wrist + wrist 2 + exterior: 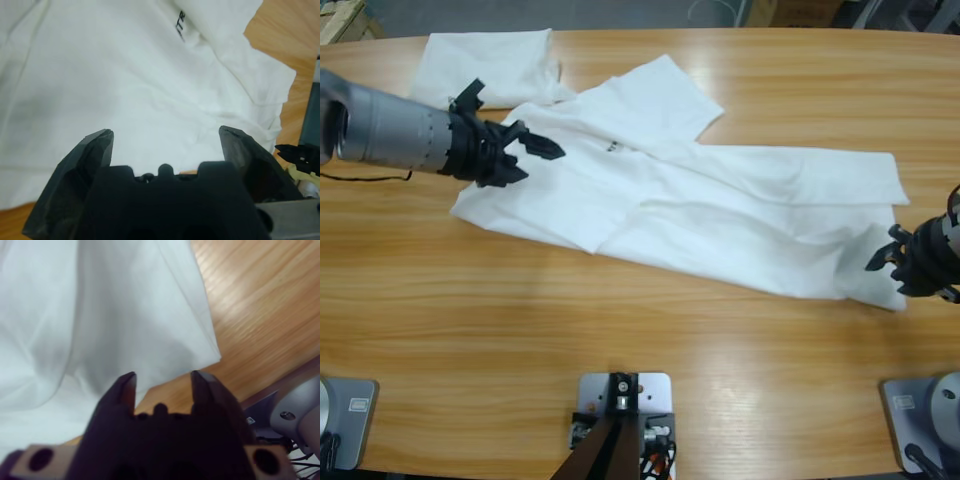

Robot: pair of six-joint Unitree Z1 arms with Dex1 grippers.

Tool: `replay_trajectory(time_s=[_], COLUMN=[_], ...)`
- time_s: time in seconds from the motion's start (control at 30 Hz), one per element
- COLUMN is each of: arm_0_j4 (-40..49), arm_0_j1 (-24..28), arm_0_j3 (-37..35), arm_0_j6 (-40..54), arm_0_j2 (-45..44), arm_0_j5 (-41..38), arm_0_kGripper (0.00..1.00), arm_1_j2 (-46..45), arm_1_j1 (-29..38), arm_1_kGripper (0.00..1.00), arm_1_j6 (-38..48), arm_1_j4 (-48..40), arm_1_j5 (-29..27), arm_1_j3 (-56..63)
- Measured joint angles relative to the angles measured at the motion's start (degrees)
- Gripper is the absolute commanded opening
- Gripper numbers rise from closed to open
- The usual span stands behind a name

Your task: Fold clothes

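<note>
Left claw (535,148), upper left of the high view: jaws spread wide, nothing between them, over the collar end of the spread T-shirt (700,210). Its wrist view shows white cloth filling the frame ahead of the jaws, dark neck label (180,26) at top centre.

Right claw (892,262), right edge of the high view: jaws parted, not gripping, right at the shirt's lower right corner. Its wrist view puts that hem corner (212,357) just past the jaw tips, bare counter (260,305) beyond it.

Shirt runs diagonally from upper left to lower right across the middle of the counter (520,330), partly doubled over along its length, one sleeve sticking out toward top centre.

Handling, my read: thin cotton, light, fully limp, no stiffness to push against. It'll drape and drag, not slide as a sheet. Not fragile. Low slip on wood, so it can bunch when pulled. Best holds: pinch an edge or corner with doubled fabric, meaning the shoulder/collar seam on the left side and the hem corner on the right. Grabbing mid-panel just lifts a tent.

Count:
- T-shirts: two. One spread out, plus a second white garment (485,65) in the upper left corner, lying folded flat, touching or just overlapped by the first; can't tell which.
- Arms: two.
- Neck labels visible: one.
</note>
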Motion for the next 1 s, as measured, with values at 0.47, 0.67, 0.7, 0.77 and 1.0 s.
replay_trajectory(time_s=[0.47,0.67,0.7,0.77,1.0], arm_0_j4=[20.00,22.30,23.54,26.83,37.54], arm_0_j1=[-1.46,-1.93,-2.12,-2.53,-2.86], arm_0_j3=[-9.15,-12.73,-13.96,-16.45,-23.03], arm_0_j6=[8.49,9.51,9.94,10.40,10.59], arm_0_j2=[5.04,7.14,7.72,9.11,14.40], arm_0_j5=[10.30,11.49,11.95,13.21,14.62], arm_0_kGripper=[0.000,0.000,0.000,0.000,0.000], arm_1_j2=[2.69,4.07,4.54,5.52,8.66], arm_1_j1=[0.32,0.34,0.34,0.34,0.35], arm_1_kGripper=[0.000,0.000,0.000,0.000,0.000], arm_1_j6=[-0.78,-2.55,-2.72,-2.85,-2.12], arm_1_j4=[-2.40,-5.00,-5.44,-6.17,-6.46], arm_1_j5=[-0.48,-0.47,-0.39,-0.13,-0.01], arm_1_j3=[0.91,0.92,0.92,0.93,1.26])
